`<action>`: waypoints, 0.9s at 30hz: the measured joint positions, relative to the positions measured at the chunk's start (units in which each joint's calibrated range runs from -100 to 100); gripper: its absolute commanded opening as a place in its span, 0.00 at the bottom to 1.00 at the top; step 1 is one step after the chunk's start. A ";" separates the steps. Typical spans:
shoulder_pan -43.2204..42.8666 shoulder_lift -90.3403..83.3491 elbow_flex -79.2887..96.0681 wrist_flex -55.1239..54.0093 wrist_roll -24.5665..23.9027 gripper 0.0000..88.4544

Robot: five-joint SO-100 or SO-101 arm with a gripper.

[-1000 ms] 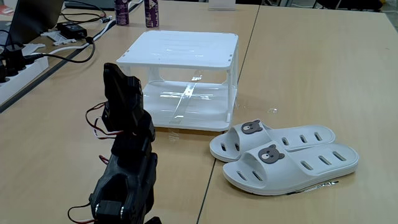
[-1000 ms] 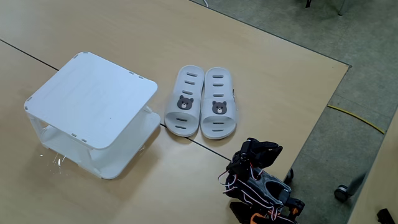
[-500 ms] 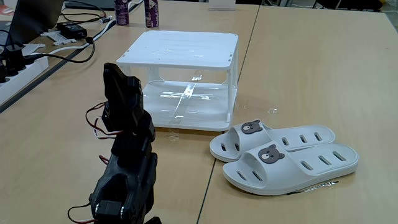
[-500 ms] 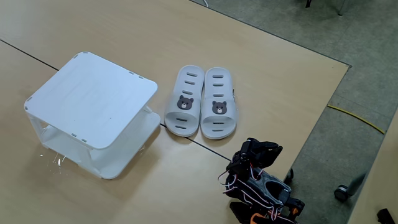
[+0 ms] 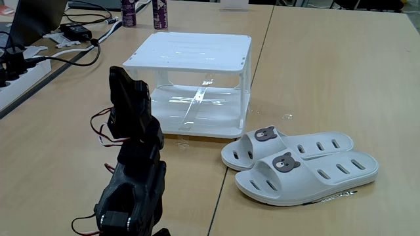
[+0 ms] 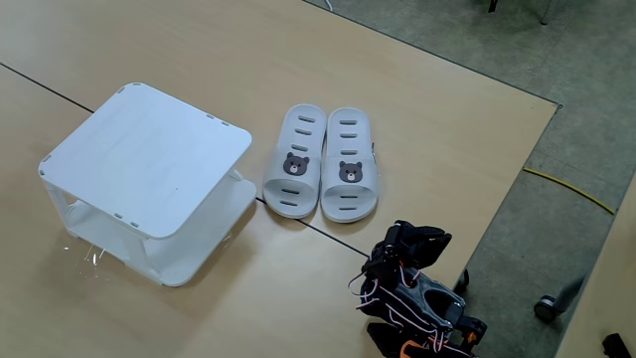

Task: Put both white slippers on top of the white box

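Two white slippers with bear face patches lie side by side on the wooden table, one (image 5: 287, 145) a little behind the other (image 5: 308, 174) in a fixed view, and left (image 6: 294, 161) and right (image 6: 349, 164) seen from above. The white box (image 5: 190, 51) (image 6: 149, 159), a two-tier rack with a bare flat top, stands a short way from them. My black arm (image 5: 134, 137) (image 6: 412, 273) sits folded over its base, apart from the slippers and the box. I cannot make out how its gripper's jaws stand, and nothing shows in them.
Cables, a power strip (image 5: 20, 69) and two dark bottles (image 5: 159, 13) lie at the table's far left side. A table seam (image 5: 230, 170) runs past the slippers. The table edge (image 6: 507, 189) and grey floor lie to the right of the arm.
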 measured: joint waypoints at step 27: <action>11.69 112.74 -8.00 3.61 0.00 0.21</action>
